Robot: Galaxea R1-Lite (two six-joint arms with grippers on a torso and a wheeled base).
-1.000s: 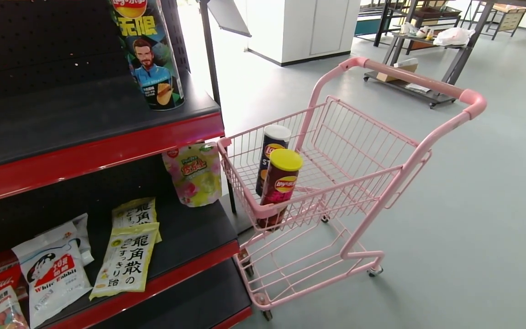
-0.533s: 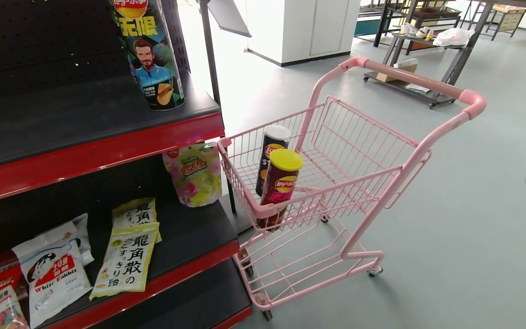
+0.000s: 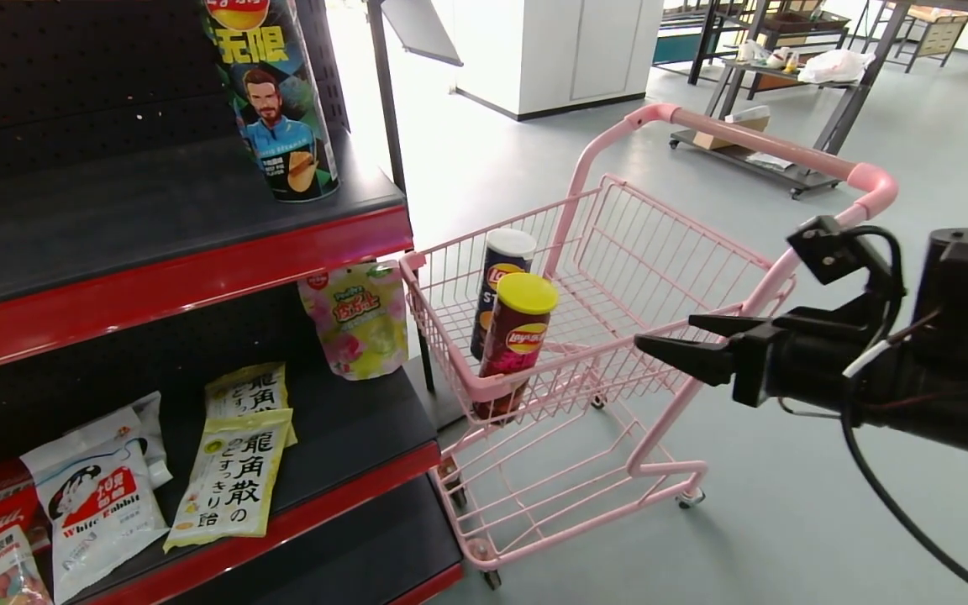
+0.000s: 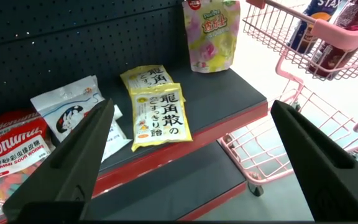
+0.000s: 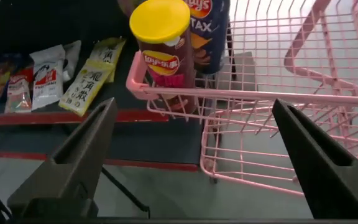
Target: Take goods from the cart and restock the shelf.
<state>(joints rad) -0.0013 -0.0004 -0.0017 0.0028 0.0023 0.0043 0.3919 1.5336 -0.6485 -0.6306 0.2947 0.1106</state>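
Observation:
A pink wire cart [image 3: 707, 245] stands beside the black shelf with red edges [image 3: 198, 270]. In its basket stand two upright chip cans: a maroon can with a yellow lid [image 3: 518, 336] at the front rim and a dark blue can with a white lid [image 3: 497, 273] behind it. My right gripper [image 3: 669, 332] hangs open to the right of the cart, level with the basket's side, holding nothing. In the right wrist view the maroon can [image 5: 163, 56] and blue can [image 5: 209, 31] sit ahead of the right gripper [image 5: 194, 102]. My left gripper [image 4: 192, 104] is open, facing the lower shelf.
A tall chip can [image 3: 281, 101] stands on the upper shelf. The lower shelf holds a green-pink bag [image 3: 358, 321], yellow packets [image 3: 236, 470] and white candy bags [image 3: 97, 504]. Grey floor lies open right of the cart; metal racks [image 3: 786, 80] stand far back.
My right arm has come into the head view from the right edge and moved left towards the cart's side. The cart and both cans have stayed put.

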